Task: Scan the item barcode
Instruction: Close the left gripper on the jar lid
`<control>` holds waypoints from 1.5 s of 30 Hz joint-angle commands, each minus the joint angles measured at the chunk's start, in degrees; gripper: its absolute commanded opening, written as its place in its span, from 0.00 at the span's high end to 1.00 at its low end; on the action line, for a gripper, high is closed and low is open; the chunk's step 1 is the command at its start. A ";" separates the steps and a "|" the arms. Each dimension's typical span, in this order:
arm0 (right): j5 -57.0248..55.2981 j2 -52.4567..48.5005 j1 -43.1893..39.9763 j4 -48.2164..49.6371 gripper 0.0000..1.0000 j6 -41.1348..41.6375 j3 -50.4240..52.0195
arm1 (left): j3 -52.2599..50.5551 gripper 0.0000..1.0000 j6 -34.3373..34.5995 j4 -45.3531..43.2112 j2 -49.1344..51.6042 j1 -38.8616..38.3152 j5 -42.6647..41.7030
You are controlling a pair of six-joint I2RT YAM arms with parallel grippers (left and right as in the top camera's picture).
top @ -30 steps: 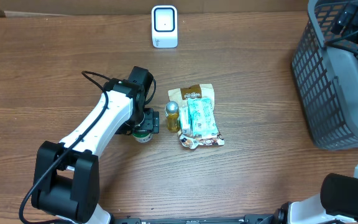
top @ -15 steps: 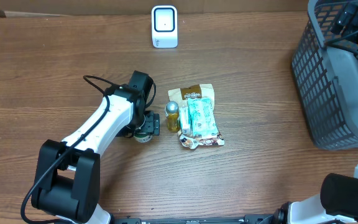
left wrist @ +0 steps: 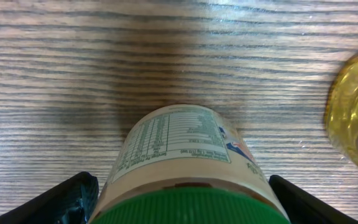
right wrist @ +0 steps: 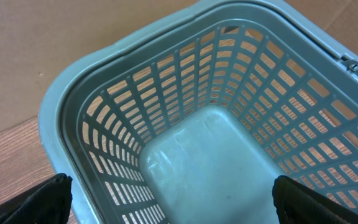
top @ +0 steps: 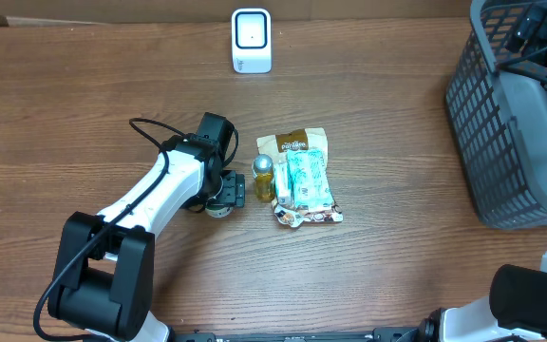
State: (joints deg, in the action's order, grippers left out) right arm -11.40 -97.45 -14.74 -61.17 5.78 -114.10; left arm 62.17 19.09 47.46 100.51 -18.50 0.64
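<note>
A small bottle [left wrist: 179, 149] with a green cap and a white nutrition label stands upright on the wooden table; no barcode shows on it. In the overhead view the bottle [top: 218, 208] sits left of the pile of items. My left gripper [left wrist: 182, 208] is open and straddles the bottle at its cap end, one black fingertip [left wrist: 79, 196] close on each side. The white scanner [top: 252, 41] stands at the back of the table. My right gripper [right wrist: 173, 199] is open and empty, hovering over the grey basket [right wrist: 104, 81].
A yellow bottle [top: 263, 178] lies just right of the left gripper, beside a snack packet [top: 302, 176] with a teal wrapped pack on it. The grey basket [top: 501, 123] fills the right edge of the table.
The left arm has slid slightly toward the table's front, over the green-capped bottle. The bottle, the other items and the right arm have not moved.
</note>
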 commanded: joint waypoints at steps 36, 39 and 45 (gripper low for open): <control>-0.55 0.57 -0.02 0.20 0.00 0.24 -1.03 | -2.34 0.18 -0.66 -1.18 -1.40 -1.07 -0.22; -0.57 0.57 -0.02 0.22 0.00 0.24 -1.03 | -2.67 0.19 -0.66 -1.68 -1.40 -1.07 -0.22; -0.55 0.55 -0.02 0.20 0.00 0.24 -1.03 | -2.67 0.23 -0.68 -2.67 -1.40 -1.07 -0.22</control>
State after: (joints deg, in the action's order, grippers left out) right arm -11.40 -97.45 -14.74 -61.17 5.80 -114.10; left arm 59.94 19.07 45.10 100.51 -19.14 0.64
